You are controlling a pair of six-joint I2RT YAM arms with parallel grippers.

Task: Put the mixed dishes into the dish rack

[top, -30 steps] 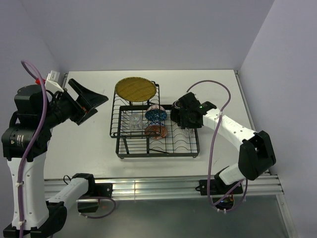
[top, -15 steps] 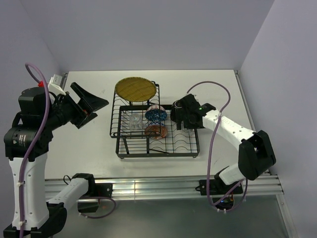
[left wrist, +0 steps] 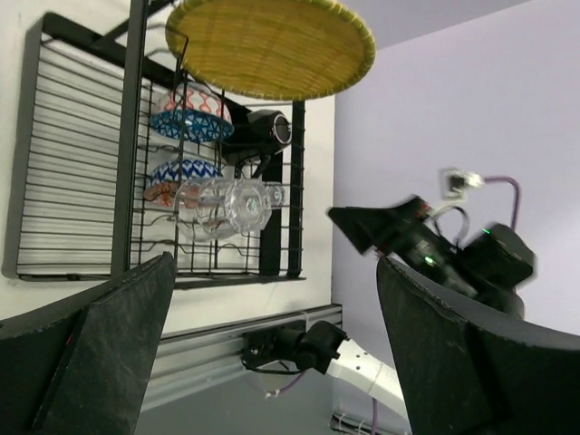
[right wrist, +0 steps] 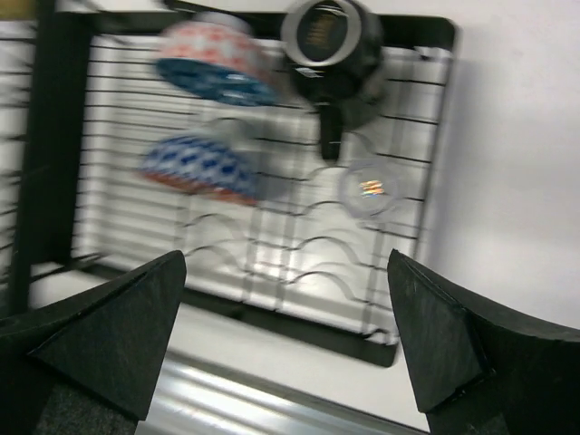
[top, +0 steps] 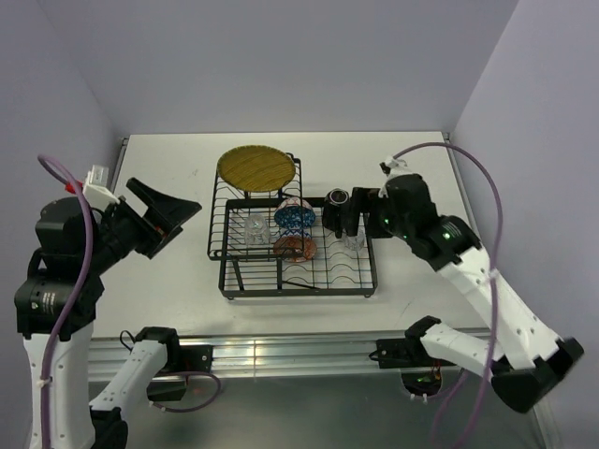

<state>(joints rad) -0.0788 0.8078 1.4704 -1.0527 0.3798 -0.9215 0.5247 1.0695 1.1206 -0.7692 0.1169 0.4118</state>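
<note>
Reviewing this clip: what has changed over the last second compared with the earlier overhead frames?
The right end effector opened, apparently letting go of the clear glass cup in the dish rack, and pulled back up, away from it. The left end effector stayed open and raised, dipping slightly. The yellow plate, blue bowl, orange-red bowl, black mug and other glass cup stayed put.

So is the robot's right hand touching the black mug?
Apart. In the right wrist view the right gripper is open, its fingers low in the picture, and the black mug sits in the rack well beyond them.
</note>
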